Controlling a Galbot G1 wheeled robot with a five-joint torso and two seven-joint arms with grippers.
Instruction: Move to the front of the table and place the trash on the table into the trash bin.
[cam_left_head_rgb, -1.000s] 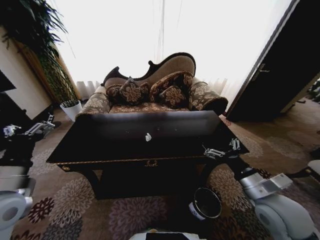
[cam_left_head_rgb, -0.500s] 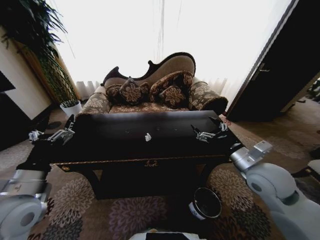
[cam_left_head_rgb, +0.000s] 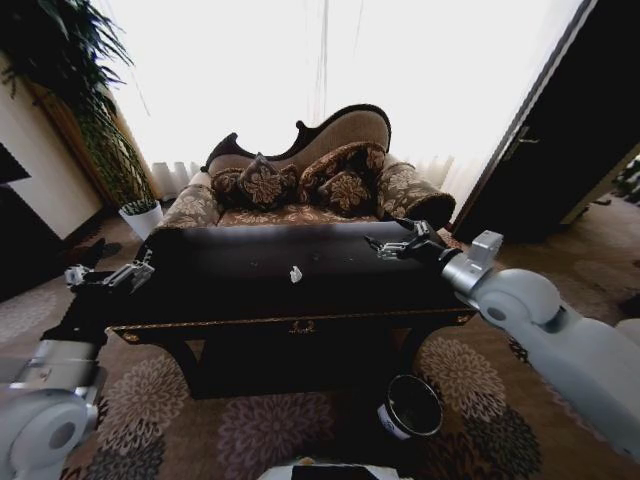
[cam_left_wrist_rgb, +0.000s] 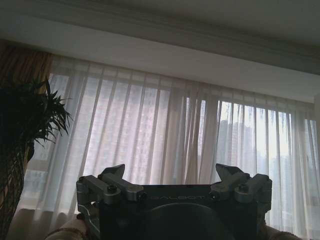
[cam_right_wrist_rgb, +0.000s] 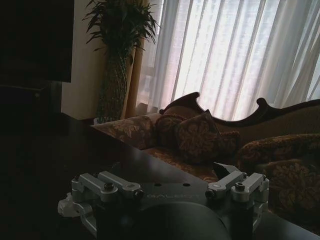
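A crumpled white tissue wad (cam_left_head_rgb: 296, 273) lies near the middle of the dark table (cam_left_head_rgb: 250, 290); we also see it in the right wrist view (cam_right_wrist_rgb: 67, 205). Our right gripper (cam_left_head_rgb: 388, 246) hovers over the table's far right part, fingers spread apart and holding nothing. Our left gripper (cam_left_head_rgb: 118, 273) hangs just off the table's left edge, also spread wide and empty. The trash bin (cam_left_head_rgb: 412, 406) stands on the carpet (cam_left_head_rgb: 250, 430) below the table's front right corner.

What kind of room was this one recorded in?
Most likely a formally furnished living room or lounge. An ornate carved sofa with patterned cushions stands before sheer curtains over a wide window, behind a dark glossy table on floral carpet. A tall potted plant fills one corner.
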